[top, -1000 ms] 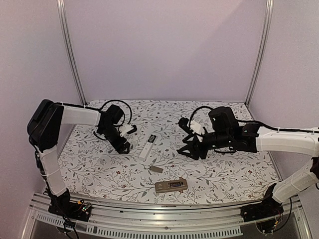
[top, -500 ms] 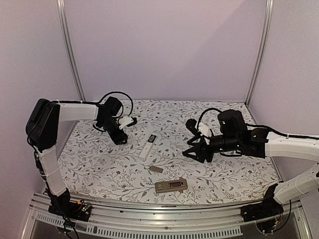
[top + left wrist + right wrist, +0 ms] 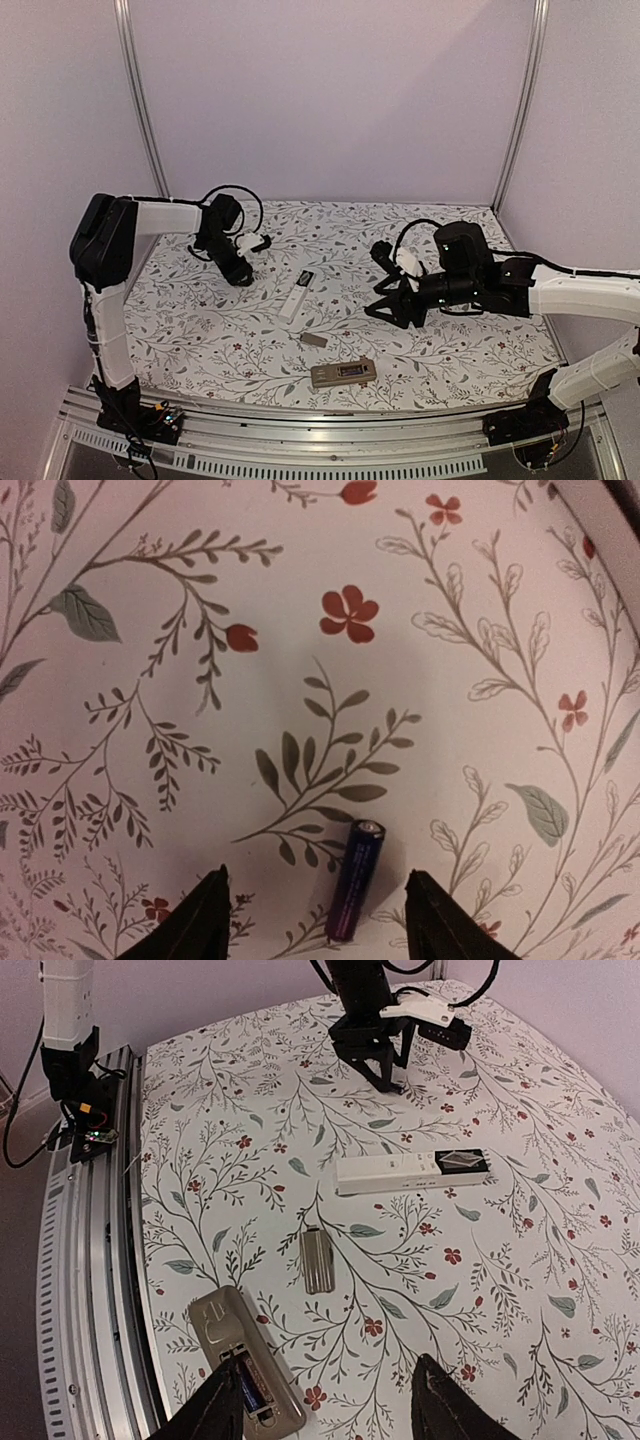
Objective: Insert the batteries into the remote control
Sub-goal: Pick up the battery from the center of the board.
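Note:
A slim dark battery [image 3: 355,880] lies on the flowered cloth between the fingertips of my left gripper [image 3: 315,920], nearer the right finger and touching neither. That gripper [image 3: 238,270] stands open, low over the far left of the table. The tan remote control [image 3: 342,373] lies near the front edge, back side up. Its battery bay [image 3: 245,1385] is uncovered, with a dark cell showing inside. My right gripper [image 3: 392,308] hovers open and empty above the cloth right of centre, the remote control by its left finger in the right wrist view.
A white remote [image 3: 296,297] with a dark end lies mid-table, also seen as the white remote [image 3: 412,1172]. A small ribbed grey cover [image 3: 317,1259] rests between it and the tan one. Metal rail [image 3: 300,440] along the near edge; walls close on both sides.
My left arm has swung back and left, away from the white remote, and its jaws have narrowed. The right gripper drew back to the right, then held.

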Robot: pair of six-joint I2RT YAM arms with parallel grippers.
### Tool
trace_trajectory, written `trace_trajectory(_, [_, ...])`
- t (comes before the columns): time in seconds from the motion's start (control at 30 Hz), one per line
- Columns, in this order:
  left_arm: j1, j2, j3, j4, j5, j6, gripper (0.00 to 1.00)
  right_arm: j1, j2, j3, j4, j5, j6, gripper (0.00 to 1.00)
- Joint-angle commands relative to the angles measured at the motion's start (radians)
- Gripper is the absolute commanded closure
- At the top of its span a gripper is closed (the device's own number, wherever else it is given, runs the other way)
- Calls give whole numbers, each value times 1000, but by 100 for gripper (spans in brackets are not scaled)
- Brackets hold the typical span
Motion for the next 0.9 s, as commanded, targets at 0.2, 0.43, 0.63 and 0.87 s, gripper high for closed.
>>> trace_trajectory(0.2, [30, 39, 5, -62, 100, -3, 48, 1, 21, 4, -2, -10, 12, 44])
trace_trajectory(0.43, [29, 51, -6, -81, 128, -15, 69, 1, 33, 13, -5, -3, 4, 44])
trace_trajectory(0.63, [26, 62, -3, -90, 124, -28, 100, 2, 33, 19, -13, -3, 7, 44])
trace_trajectory(0.87, [1, -88, -39, 6, 199, -98, 100, 2, 25, 19, -7, 9, 34, 44])
